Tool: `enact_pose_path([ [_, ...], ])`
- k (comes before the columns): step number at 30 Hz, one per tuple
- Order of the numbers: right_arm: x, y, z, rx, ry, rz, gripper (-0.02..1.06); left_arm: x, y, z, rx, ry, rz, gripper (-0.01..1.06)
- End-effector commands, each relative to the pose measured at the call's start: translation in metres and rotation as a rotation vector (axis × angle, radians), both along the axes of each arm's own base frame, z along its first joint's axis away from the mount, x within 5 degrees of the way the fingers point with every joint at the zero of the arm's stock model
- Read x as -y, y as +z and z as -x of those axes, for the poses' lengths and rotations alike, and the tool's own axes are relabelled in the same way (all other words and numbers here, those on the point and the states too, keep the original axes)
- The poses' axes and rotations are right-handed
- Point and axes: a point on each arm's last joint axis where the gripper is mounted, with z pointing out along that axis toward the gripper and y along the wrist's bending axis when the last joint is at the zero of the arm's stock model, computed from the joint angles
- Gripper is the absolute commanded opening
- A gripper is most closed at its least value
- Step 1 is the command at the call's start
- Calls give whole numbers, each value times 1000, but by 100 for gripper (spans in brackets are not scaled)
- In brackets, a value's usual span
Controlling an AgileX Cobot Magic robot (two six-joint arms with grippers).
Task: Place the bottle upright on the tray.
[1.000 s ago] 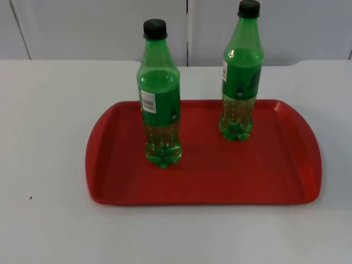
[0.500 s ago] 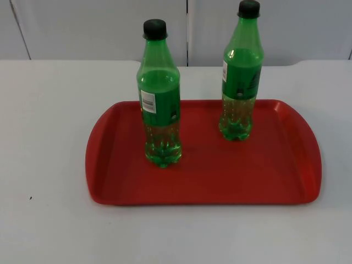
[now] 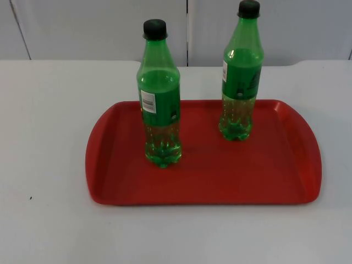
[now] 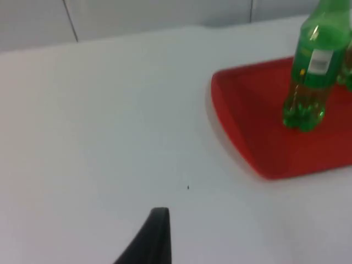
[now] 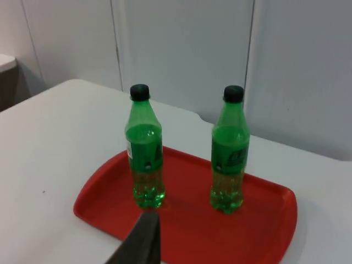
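Bottles, both green: one (image 3: pixel 160 99) and the other (image 3: pixel 241 77) stand upright on the red tray (image 3: pixel 286 181), unchanged over the last second. Task looks finished; my end effectors' opening I cannot tell.

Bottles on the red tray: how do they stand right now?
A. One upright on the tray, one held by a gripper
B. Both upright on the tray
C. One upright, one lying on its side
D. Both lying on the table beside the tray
B. Both green bottles, the left one and the right one, stand upright with their bases on the red tray.
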Motion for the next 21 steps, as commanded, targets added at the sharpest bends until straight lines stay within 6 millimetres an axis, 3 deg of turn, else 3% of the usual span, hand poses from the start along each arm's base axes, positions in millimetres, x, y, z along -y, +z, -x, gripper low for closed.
enact_pose_path([
  [1,3,-4,5,-8,-9,14,105,-1,-4,-2,-7,16,3,105],
  [10,22,-17,27,-31,-129,26,105,-2,-4,-2,-7,25,7,105],
  [21,26,-38,22,-167,-190,90,105,-2,-5,-2,-8,30,10,105],
])
